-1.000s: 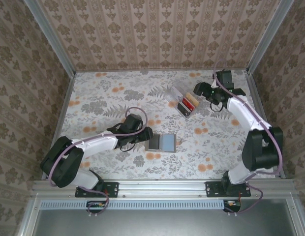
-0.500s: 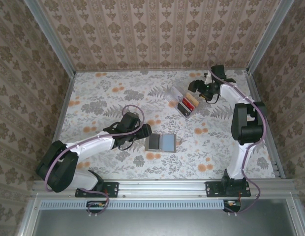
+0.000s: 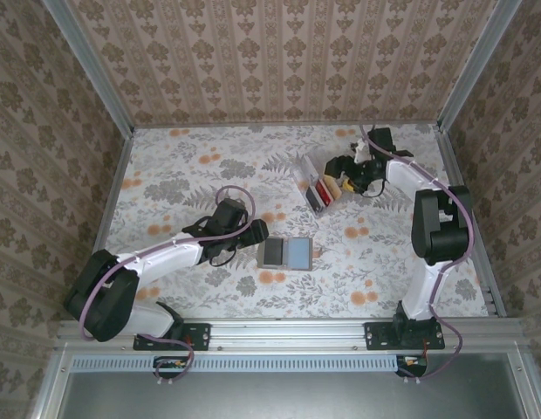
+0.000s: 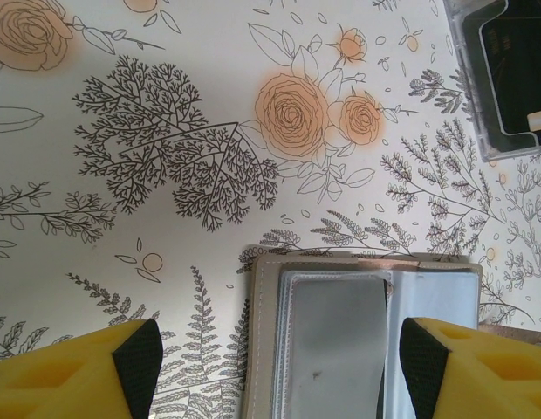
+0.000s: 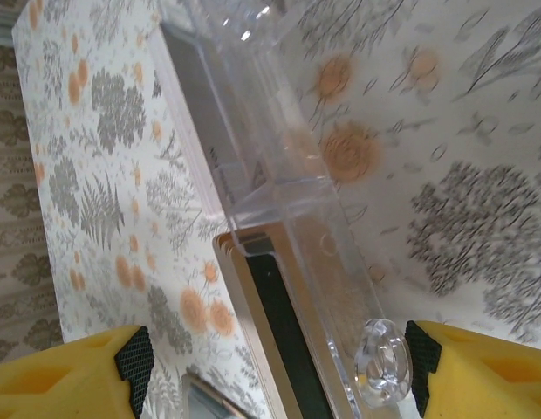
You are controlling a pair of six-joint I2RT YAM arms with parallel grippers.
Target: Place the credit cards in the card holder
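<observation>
Lying open flat at mid-table in the top view, the grey-taupe card holder point(image 3: 285, 253) had its two panels running left-right, with the left gripper point(image 3: 258, 235) at its left end, jaws spread. Red and orange credit cards point(image 3: 325, 186) stood in a clear box point(image 3: 304, 173) by the right gripper point(image 3: 342, 173). Left wrist: holder's clear sleeves faced up, near edge cut off, between parted yellow fingers point(image 4: 78, 371). Right wrist: box blurred, tan and black card edges inside, fingers point(image 5: 70, 375) apart, gripping nothing.

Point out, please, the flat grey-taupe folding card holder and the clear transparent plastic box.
Flat grey-taupe folding card holder point(image 3: 285, 253): top external view, centre fold between its panels.
Clear transparent plastic box point(image 5: 253, 113): right wrist view, its clear side wall.
</observation>
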